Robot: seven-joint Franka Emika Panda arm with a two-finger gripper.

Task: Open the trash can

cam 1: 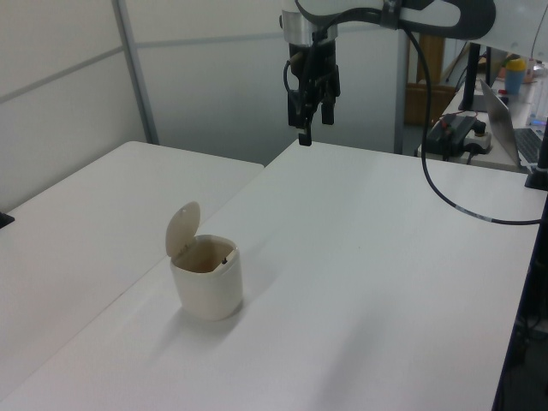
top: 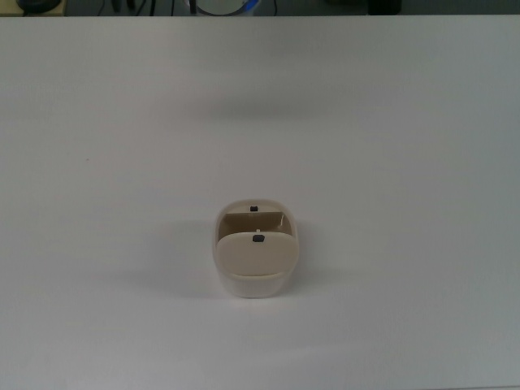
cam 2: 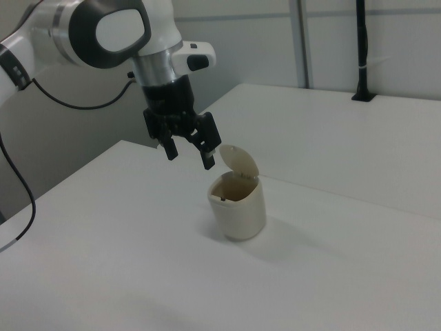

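Left view: we see the trash can [cam 1: 205, 278] mid-table [cam 1: 368, 282], lid [cam 1: 182, 228] upright (task apparently done). Gripper [cam 1: 309, 104] hangs high and well apart, fingers spread, empty. Risk: a careless descent could knock the lid shut.

The gripper [cam 1: 305, 128] is cut out of the top view altogether, where only dark fragments are seen at the upper edge and nothing of them can be identified. In the left view, the arm [cam 1: 402, 13] is cropped by the upper and right edges, so its base is not shown. In the right view, the arm is cut off at the right view's left edge. The bottom of the trash can [cam 2: 238, 205] is hidden by its own wall in all three views, and much of the opening is screened by the raised lid [top: 254, 253] in the top view. The small dark marks on lid and rim are too small to be made out.
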